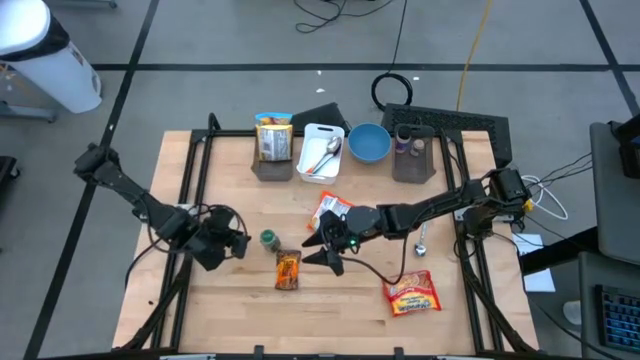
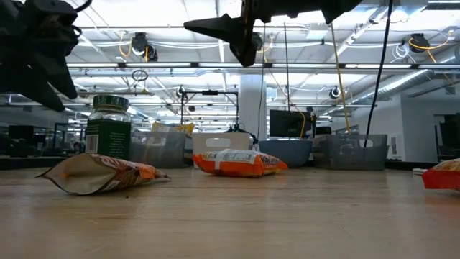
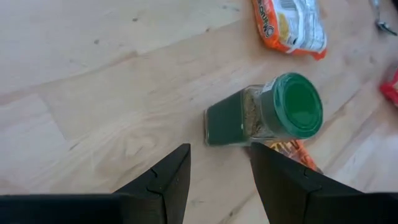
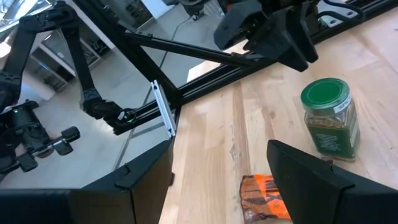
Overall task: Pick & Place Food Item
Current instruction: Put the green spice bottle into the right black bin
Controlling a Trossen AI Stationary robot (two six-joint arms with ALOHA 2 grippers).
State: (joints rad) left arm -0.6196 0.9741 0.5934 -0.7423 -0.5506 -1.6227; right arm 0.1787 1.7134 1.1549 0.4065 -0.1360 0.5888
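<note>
Three orange snack packets on the wooden table (image 1: 200, 300): one packet (image 1: 288, 270) mid-frame just right of the green-lidded spice jar (image 1: 268, 240), a second packet (image 1: 328, 210) just above the right gripper (image 1: 322, 248), a third packet (image 1: 412, 293) lower right. Left gripper (image 1: 232, 244) sits just left of the jar, fingers partly apart, holding nothing. Right gripper's partly open and empty, hanging just right of the first packet. Back row: two grey bins, one white tray (image 1: 321, 152) with a spoon, one blue bowl (image 1: 369, 143)
</note>
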